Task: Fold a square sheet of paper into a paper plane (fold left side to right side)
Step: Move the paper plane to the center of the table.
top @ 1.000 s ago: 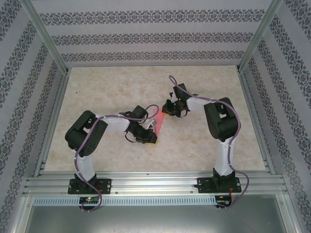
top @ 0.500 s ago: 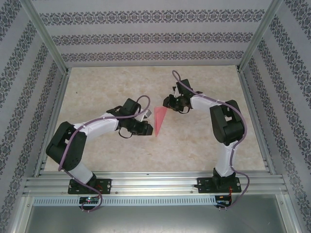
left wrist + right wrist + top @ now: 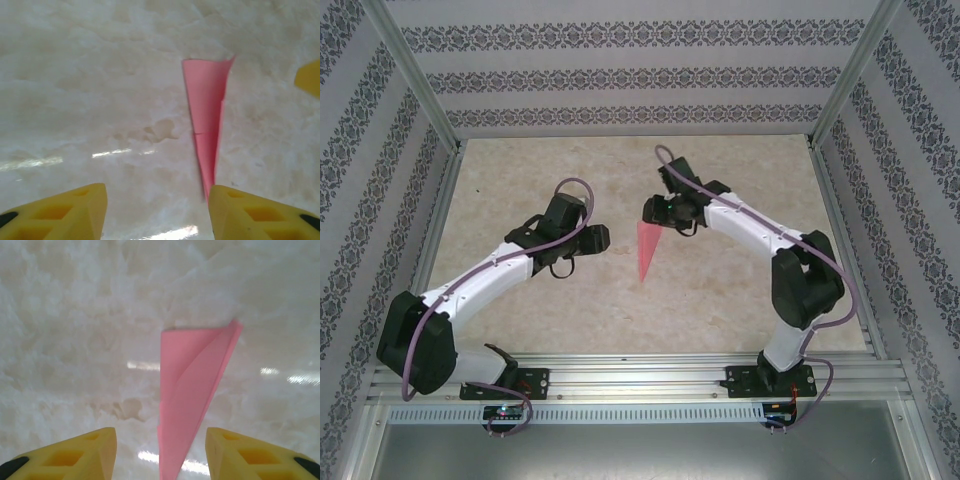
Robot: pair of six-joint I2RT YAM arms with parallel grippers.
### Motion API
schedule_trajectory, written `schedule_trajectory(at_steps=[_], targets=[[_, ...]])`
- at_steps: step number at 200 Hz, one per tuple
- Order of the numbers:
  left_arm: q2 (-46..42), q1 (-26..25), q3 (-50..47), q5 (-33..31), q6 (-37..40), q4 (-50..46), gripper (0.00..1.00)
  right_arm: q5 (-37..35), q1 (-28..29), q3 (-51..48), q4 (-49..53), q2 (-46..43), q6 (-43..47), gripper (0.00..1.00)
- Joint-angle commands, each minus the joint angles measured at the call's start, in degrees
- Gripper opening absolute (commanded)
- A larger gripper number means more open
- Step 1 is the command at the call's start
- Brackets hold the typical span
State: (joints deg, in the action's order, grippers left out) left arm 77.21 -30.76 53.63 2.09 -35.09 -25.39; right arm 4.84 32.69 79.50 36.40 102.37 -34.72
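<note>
The paper plane [image 3: 647, 250] lies flat on the marble table as a slim pink-red dart, wide end toward the back and tip toward the near side. In the left wrist view the paper plane [image 3: 206, 120] sits ahead and to the right, its tip reaching my right finger. My left gripper [image 3: 599, 238] hovers just left of it, open and holding nothing [image 3: 157, 215]. My right gripper [image 3: 654, 210] hangs open over the wide end; the creased layers of the paper plane [image 3: 192, 385] run down between its yellow fingers [image 3: 70, 455] without being gripped.
The marble tabletop [image 3: 740, 290] is bounded by aluminium rails and patterned walls. A yellow finger of the right gripper [image 3: 310, 77] pokes in at the right edge of the left wrist view.
My left gripper has come off the paper and swung back and left as that arm stretched out. The right gripper rose over the wide end. The dart now lies uncovered.
</note>
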Motion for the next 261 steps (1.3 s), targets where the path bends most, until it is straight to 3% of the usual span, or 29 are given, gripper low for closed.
schedule_trajectory(at_steps=[1,38,61,128,152,201,225,241,261], targets=[[-1.5,0.6,-2.1,-5.3,-2.9,0.8,0.59,-5.5,2.1,2.4,5.8,5.4,-2.5,0.51],[-3.4,0.7,-4.6,-4.6,-3.6,1.5,0.61,-7.4,4.4,8.2,9.9,12.0,-1.6,0.50],[-5.1,0.7,-6.3,-4.8,-4.1,1.9,0.62,-8.4,4.8,8.8,11.4,14.0,-1.6,0.44],[-5.7,0.7,-6.4,-5.3,-3.8,1.6,0.64,-5.9,4.4,5.2,8.7,7.7,0.4,0.00],[-4.8,0.7,-5.6,-5.0,-3.4,1.5,0.64,0.7,2.5,-0.4,2.6,1.5,3.1,0.00],[-3.7,0.7,-4.6,-5.4,-3.2,1.4,0.65,18.9,-7.9,-19.3,-10.6,-8.2,7.6,0.00],[-2.9,0.7,-4.1,-5.3,-3.2,1.5,0.65,19.8,-13.1,-24.1,-11.2,-7.4,10.2,0.00],[-2.4,0.7,-3.6,-5.3,-3.5,1.4,0.65,17.2,-15.4,-24.8,-9.4,-8.2,11.7,0.15],[-2.3,0.7,-3.2,-5.4,-3.6,1.3,0.66,9.7,-15.4,-21.8,-2.3,-10.8,14.2,0.25]])
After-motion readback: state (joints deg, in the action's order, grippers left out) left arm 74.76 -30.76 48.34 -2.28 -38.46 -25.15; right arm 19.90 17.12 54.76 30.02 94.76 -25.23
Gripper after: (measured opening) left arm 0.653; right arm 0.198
